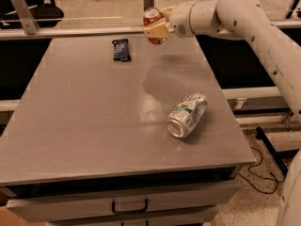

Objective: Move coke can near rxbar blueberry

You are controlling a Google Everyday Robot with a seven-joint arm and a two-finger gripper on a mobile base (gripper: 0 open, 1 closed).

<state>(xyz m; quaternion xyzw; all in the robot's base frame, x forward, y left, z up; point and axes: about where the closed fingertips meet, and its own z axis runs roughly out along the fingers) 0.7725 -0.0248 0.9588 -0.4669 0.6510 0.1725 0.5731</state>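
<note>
The coke can (pixel 153 21), red-orange with a silver top, is held in the air above the table's far edge. My gripper (pixel 157 26) is shut on the coke can, with the white arm reaching in from the right. The rxbar blueberry (pixel 121 49), a small flat dark blue wrapped bar, lies on the grey table (pixel 84 121) near the far edge. The can hangs to the right of the bar and a little higher in the view.
A white and green silver can (pixel 187 115) lies on its side at the table's right middle. A drawer with a handle (pixel 128 206) sits under the front edge. A rail (pixel 70 31) runs behind the table.
</note>
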